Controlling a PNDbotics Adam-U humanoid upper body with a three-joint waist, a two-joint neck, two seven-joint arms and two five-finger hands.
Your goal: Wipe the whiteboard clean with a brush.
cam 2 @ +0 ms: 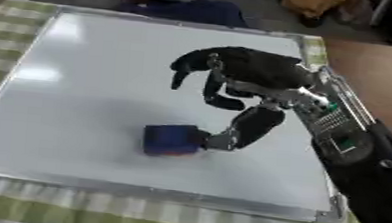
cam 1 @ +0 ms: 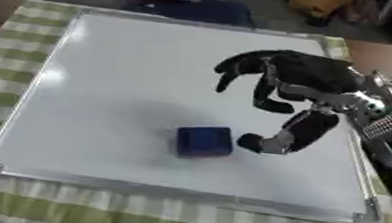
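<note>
The right hand (cam 1: pixel 294 83) hangs over the right half of the whiteboard (cam 1: pixel 105 91), palm down, fingers spread and drooping, holding nothing. Its thumb (cam 1: pixel 272 142) reaches down toward the brush (cam 1: pixel 204 141), with the tip at the brush's right side; whether they touch I cannot tell. The other fingers are above the board, well clear of the brush. The left hand shows in neither view.

The brush, a small blue block, sits on the board near the middle of its near edge, a little in from the frame.

The board lies on a green checked cloth (cam 1: pixel 16 204) and fills most of the table. Its surface looks blank apart from glare near the left edge, so little or nothing seems left to erase. The brush is not yet in the hand, so the wipe itself looks unstarted or between passes.

A raised silver frame runs round all four edges and would stop a sliding brush. Open board lies left and far of the brush; the near edge is close.
</note>
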